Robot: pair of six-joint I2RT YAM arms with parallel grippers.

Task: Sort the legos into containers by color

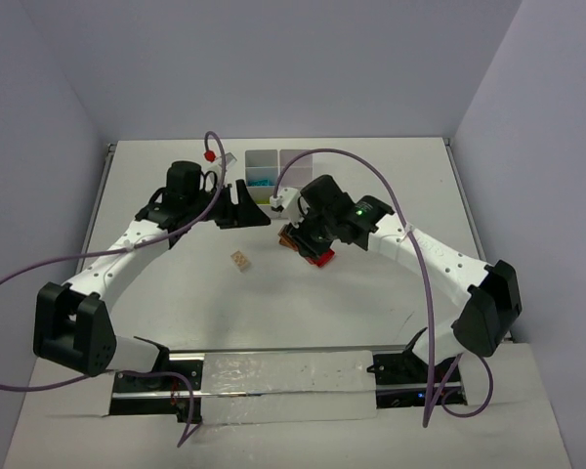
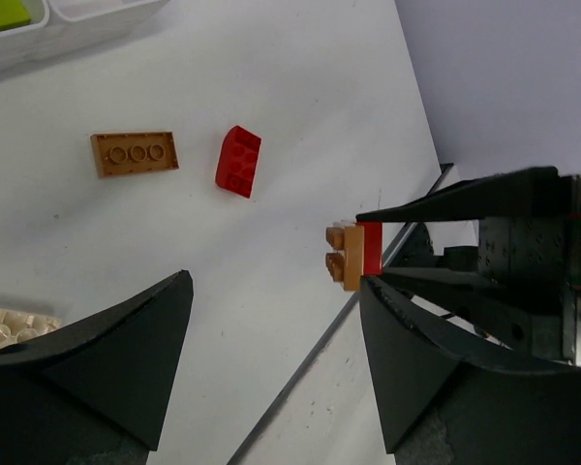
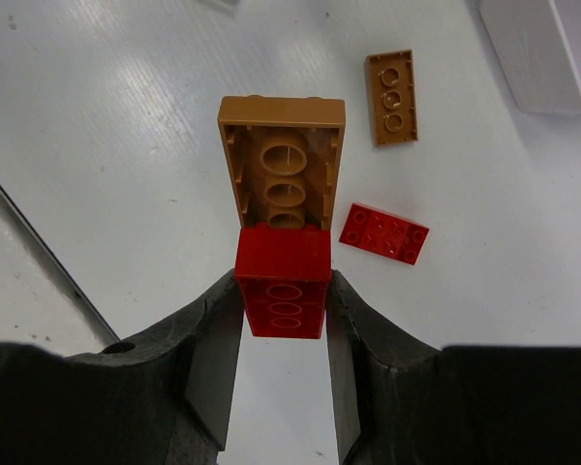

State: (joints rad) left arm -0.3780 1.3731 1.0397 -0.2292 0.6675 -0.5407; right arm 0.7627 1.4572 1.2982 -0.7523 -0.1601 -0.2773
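Right pincer (image 3: 282, 295) clamps the red brick (image 3: 283, 260), orange-brown brick (image 3: 283, 145) jutting beyond its tips; left pincer (image 2: 271, 286) gapes empty.

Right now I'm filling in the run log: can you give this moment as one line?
left gripper: open, empty | right gripper: shut on red-brown pair | loose: brown plate, red brick, tan brick

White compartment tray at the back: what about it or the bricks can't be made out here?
- White plastic compartment tray: top view, right arm covers its near right corner; both wrist views crop it.
- Tan studded brick: left wrist view, partly behind a finger of the left gripper.
- Cyan plastic pieces in the tray: top view, too small to count.
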